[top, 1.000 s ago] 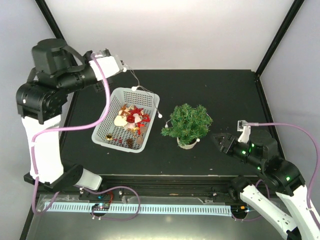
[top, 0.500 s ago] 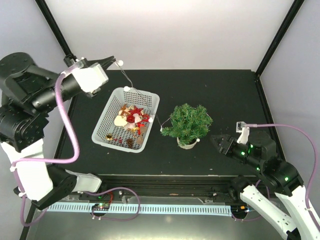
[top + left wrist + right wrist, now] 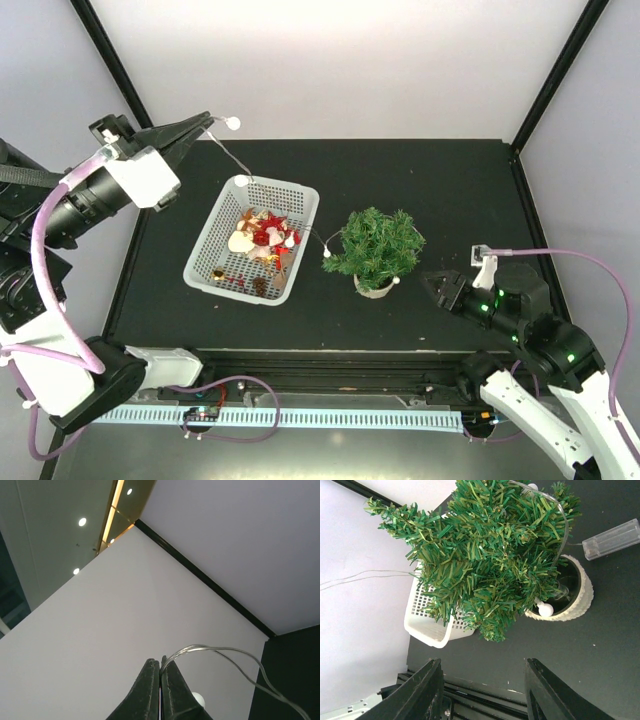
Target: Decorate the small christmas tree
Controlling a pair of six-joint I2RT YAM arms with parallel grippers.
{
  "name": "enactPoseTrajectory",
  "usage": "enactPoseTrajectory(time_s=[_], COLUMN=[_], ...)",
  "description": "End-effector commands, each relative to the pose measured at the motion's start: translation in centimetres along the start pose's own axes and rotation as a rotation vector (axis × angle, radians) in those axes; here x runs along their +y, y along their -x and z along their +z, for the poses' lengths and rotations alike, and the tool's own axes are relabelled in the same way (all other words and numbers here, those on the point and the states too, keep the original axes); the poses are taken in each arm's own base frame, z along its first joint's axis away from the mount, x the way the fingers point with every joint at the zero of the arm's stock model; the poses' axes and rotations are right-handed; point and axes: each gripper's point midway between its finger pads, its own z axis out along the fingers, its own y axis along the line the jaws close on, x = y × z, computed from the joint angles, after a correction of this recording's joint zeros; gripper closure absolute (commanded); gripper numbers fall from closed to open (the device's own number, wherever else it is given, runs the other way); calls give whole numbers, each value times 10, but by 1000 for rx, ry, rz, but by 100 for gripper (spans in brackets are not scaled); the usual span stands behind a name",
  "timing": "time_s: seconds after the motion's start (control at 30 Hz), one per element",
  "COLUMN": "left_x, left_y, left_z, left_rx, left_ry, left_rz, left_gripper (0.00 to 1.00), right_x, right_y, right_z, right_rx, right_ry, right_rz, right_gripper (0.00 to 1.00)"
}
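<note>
I see left gripper (image 3: 206, 123) clamped on thin clear bulb wire (image 3: 241, 181), swung further left than before, right gripper (image 3: 437, 284) unmoved, jaws apart, near small bushy green christmas tree (image 3: 378, 243)

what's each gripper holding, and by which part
Left gripper pinches the light string by its thin wire, beside a white bulb. Right gripper holds nothing.

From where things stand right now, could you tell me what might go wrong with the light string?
The left hand holds the light string high; its far end sits on the small christmas tree, so pulling could tip it. The string crosses the basket rim and may snag there.
</note>
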Motion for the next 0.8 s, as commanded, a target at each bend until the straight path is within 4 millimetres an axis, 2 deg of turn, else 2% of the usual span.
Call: enactPoseTrajectory(time_s=[0.0, 0.4, 0.77], left_x=[2, -34, -73], left_y=[32, 48, 49], left_z=[-17, -23, -10], left_rx=[-116, -214, -249], left_ry=[-3, -206, -382], left_rz=[-23, -217, -290], left_gripper=[98, 98, 98], right_x=[-3, -13, -18], right_y=[-4, -8, -7], right_z=[-1, -3, -10], right_rx=[9, 9, -15], right_ry=[-3, -28, -41], right_rz=[-7, 16, 33], right_gripper=[54, 54, 54])
